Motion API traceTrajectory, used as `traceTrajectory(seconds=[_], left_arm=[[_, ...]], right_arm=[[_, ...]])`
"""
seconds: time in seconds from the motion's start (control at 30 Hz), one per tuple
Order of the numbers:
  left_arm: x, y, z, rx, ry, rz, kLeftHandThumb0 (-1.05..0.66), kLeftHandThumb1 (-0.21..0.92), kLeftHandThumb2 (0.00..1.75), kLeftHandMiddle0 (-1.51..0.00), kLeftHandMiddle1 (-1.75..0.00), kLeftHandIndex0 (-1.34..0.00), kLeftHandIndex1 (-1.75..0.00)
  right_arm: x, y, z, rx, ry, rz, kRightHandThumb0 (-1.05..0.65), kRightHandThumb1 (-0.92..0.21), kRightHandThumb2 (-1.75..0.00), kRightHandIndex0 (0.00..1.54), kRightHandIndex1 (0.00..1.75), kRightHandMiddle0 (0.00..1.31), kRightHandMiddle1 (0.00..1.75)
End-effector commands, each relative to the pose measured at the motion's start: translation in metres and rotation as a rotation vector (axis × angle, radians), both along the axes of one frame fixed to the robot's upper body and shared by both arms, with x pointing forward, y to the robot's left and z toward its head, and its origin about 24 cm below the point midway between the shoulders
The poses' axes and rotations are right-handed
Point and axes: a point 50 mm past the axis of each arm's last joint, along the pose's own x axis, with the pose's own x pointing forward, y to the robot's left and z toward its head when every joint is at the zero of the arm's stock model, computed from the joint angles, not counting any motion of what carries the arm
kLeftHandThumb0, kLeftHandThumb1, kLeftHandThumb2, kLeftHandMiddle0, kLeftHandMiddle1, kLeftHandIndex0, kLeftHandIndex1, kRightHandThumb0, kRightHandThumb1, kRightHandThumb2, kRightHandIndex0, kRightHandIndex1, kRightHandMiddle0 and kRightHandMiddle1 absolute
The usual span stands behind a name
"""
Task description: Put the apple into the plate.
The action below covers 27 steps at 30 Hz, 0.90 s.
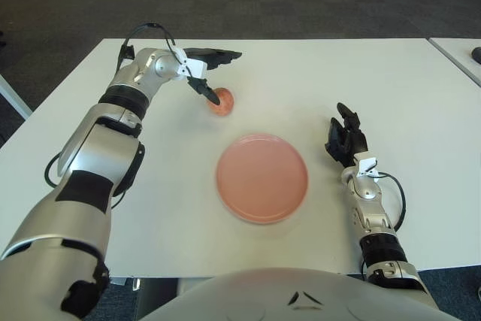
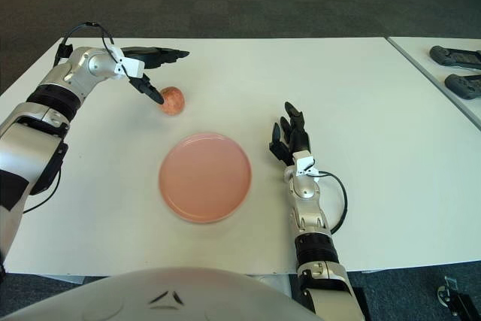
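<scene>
Left eye view, left hand [image 1: 204,70] fingers [image 1: 210,92] spread wide, lower finger above apple [image 1: 222,101], nothing gripped

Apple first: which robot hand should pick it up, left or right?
Left, most likely. The left hand is already at the apple with fingers spread above it, one fingertip right by it. The right hand is on the other side of the plate, away from the apple.

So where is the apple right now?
The apple sits on the white table, beyond the pink plate toward the robot's left, not in it. The open left hand is right beside it; the right hand shows right of the plate.
</scene>
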Motion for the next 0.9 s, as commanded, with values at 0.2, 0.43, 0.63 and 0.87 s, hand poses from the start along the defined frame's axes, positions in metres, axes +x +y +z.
traceTrajectory(seconds=[0.2, 0.43, 0.63, 0.87], left_arm=[[0.003, -0.01, -0.003, 0.237, -0.037, -0.036, -1.0, 0.78, 0.01, 0.0, 0.0, 0.0, 0.0], [0.006, -0.01, -0.014, 0.346, -0.072, 0.005, -1.03, 0.77, 0.0, 0.0, 0.0, 0.0, 0.0], [0.008, -0.011, -0.018, 0.441, -0.114, 0.009, -1.05, 0.79, 0.01, 0.0, 0.0, 0.0, 0.0], [0.009, -0.012, -0.023, 0.469, -0.136, 0.016, -1.05, 0.81, 0.02, 0.0, 0.0, 0.0, 0.0]], right_arm=[[-0.012, 0.003, -0.02, 0.012, 0.113, -0.012, -0.69, -0.92, -0.78, 0.19, 0.01, 0.0, 0.43], [-0.012, 0.004, -0.021, 0.011, 0.115, -0.021, -0.69, -0.92, -0.79, 0.19, 0.01, 0.0, 0.45], [-0.012, 0.004, -0.021, 0.012, 0.12, -0.024, -0.69, -0.92, -0.79, 0.2, 0.01, 0.0, 0.46], [-0.012, 0.004, -0.022, 0.019, 0.119, -0.019, -0.69, -0.92, -0.8, 0.2, 0.01, 0.0, 0.47]])
